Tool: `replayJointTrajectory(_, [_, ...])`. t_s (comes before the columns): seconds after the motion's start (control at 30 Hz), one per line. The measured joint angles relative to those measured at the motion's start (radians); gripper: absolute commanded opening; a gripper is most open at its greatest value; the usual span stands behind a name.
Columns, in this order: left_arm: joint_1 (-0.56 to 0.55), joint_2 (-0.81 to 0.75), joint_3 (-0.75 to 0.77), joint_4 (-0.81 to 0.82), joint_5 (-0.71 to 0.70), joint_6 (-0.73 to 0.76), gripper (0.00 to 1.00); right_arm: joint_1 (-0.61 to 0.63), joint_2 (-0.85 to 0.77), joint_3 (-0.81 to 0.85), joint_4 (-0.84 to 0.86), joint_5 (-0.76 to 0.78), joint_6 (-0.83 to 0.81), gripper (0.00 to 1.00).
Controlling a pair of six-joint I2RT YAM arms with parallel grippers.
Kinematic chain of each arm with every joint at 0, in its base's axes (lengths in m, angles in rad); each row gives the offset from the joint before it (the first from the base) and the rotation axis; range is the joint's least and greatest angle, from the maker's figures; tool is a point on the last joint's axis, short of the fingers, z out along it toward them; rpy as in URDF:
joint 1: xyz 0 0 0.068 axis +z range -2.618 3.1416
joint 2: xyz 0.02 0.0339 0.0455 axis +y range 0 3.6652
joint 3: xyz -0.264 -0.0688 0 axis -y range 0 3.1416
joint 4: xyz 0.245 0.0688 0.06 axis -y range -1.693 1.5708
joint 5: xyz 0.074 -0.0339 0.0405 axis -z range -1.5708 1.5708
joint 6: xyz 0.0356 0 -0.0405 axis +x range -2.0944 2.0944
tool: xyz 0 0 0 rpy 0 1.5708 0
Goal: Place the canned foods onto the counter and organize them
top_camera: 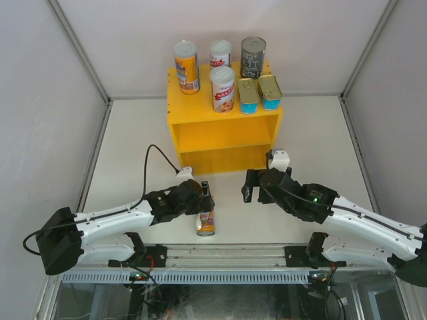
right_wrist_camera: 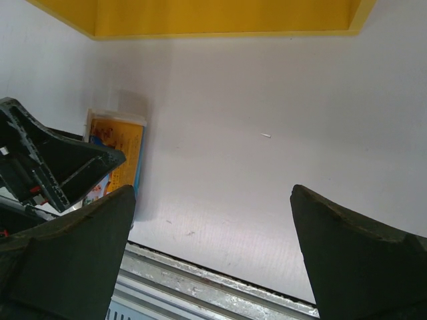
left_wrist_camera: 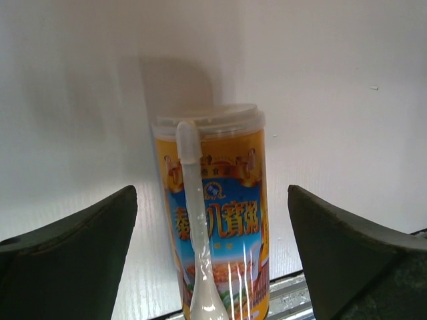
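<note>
Cans (top_camera: 223, 89) atop counter (top_camera: 223, 121), spoon can (top_camera: 205, 223) on table (top_camera: 320, 147), left pincer (top_camera: 205, 193) and right pincer (top_camera: 256, 189) spread

1. The left arm (top_camera: 107, 223) stretches low from its base at the near edge, angling in toward the middle of the table.
2. The left gripper (top_camera: 205, 200) holds its jaws spread wide, its dark fingers (left_wrist_camera: 80, 260) framing both sides of the wrist view.
3. The right arm (top_camera: 360, 227) reaches in low from the right, mirroring its partner.
4. The right gripper (top_camera: 257, 192) hovers with its jaws wide apart, and its fingers (right_wrist_camera: 360, 260) are well separated.
</note>
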Motion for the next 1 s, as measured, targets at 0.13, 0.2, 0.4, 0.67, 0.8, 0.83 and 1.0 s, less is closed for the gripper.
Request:
replayJointTrajectory(0.13, [0.011,0.055,0.0,0.04,0.018,0.002,0.97,-0.009,0.002,-0.004,0.009,-0.005,-0.005,0.99])
replayJointTrajectory(0.2, [0.019,0.08,0.0,0.055,0.027,0.01,0.97,-0.015,0.004,-0.008,0.013,-0.01,-0.008,0.99])
replayJointTrajectory(0.4, [0.046,0.131,0.003,0.074,0.043,0.035,0.98,-0.034,0.017,-0.014,0.032,-0.032,-0.023,0.99])
replayJointTrajectory(0.67, [0.058,0.183,0.004,0.116,0.064,0.044,0.97,-0.049,0.029,-0.014,0.04,-0.055,-0.026,0.99])
replayJointTrajectory(0.8, [0.06,0.209,0.017,0.127,0.065,0.052,0.97,-0.049,0.04,-0.015,0.046,-0.062,-0.023,0.98])
replayJointTrajectory(0.83, [0.06,0.216,0.022,0.127,0.064,0.054,0.97,-0.048,0.041,-0.017,0.047,-0.062,-0.021,0.98])
replayJointTrajectory(1.0, [0.06,0.232,0.033,0.13,0.059,0.055,0.94,-0.031,0.03,-0.051,0.053,-0.061,-0.007,0.98])
